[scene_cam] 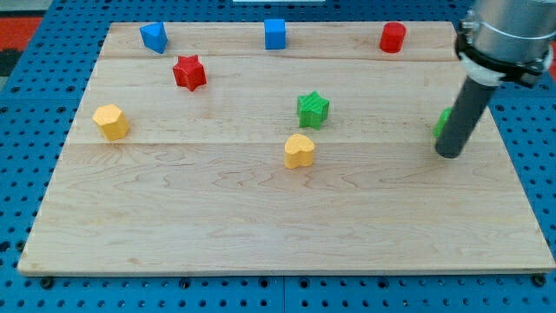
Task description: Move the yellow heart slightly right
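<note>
The yellow heart (299,150) lies near the middle of the wooden board (261,217). A green star (313,109) sits just above it and slightly to its right. My tip (449,155) rests on the board far to the heart's right, at about the same height in the view. The dark rod hides most of a green block (442,123) right behind it, whose shape I cannot make out.
A yellow hexagon-like block (111,121) sits at the left. A red star (188,72) is at upper left. Along the top edge stand a blue block (154,36), a blue cube (274,34) and a red cylinder (393,37).
</note>
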